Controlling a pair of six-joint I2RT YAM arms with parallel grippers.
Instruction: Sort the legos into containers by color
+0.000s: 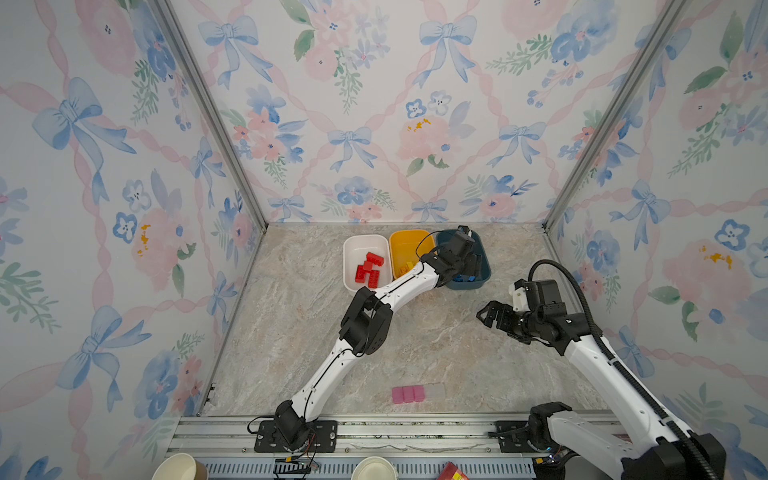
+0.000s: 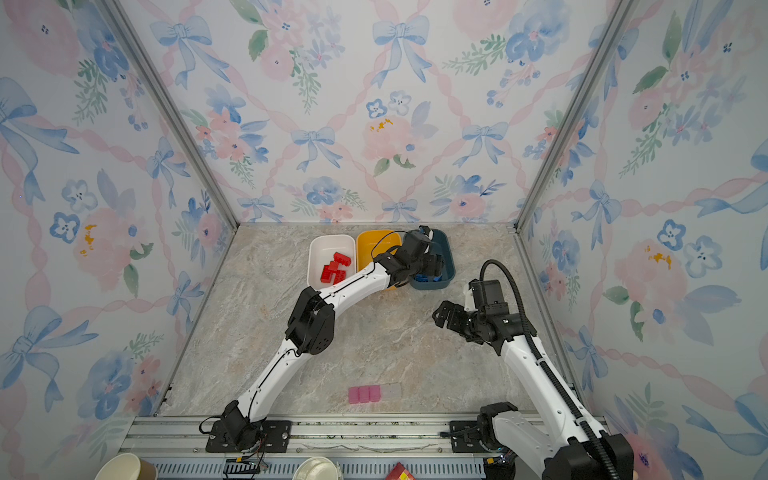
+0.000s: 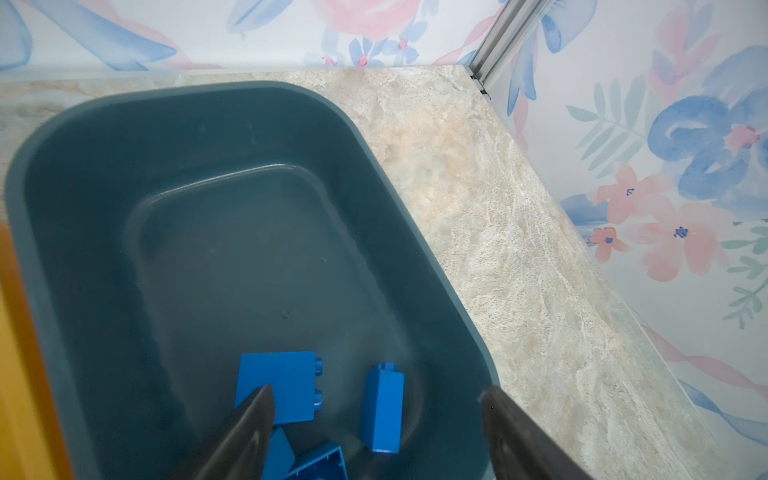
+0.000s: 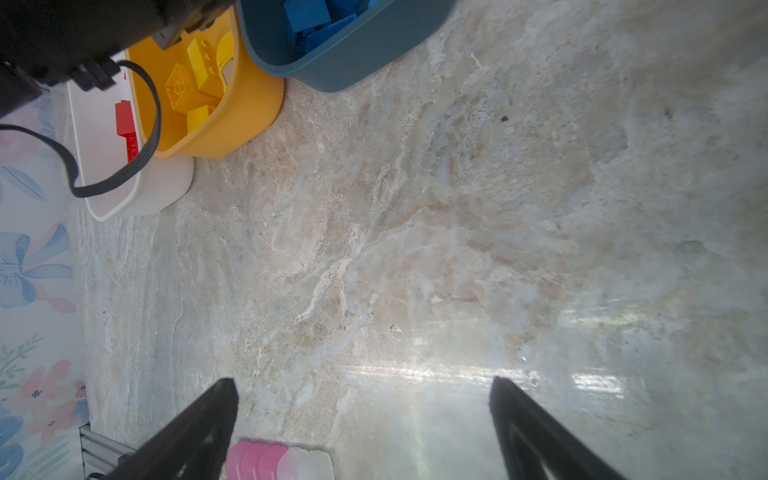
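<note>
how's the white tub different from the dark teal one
The white tub holds red bricks; the teal tub holds blue bricks. The white tub ends the row on the left; the teal tub ends it on the right, under the open left gripper. Both have the same rounded-rectangular shape and size.

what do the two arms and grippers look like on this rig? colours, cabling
Both arms have white tubular links, black joint housings and black bases. The left arm carries a thin black cable; the right arm carries a thick ribbed black hose. The left gripper and right gripper are black with tapered, pointed fingers.
</note>
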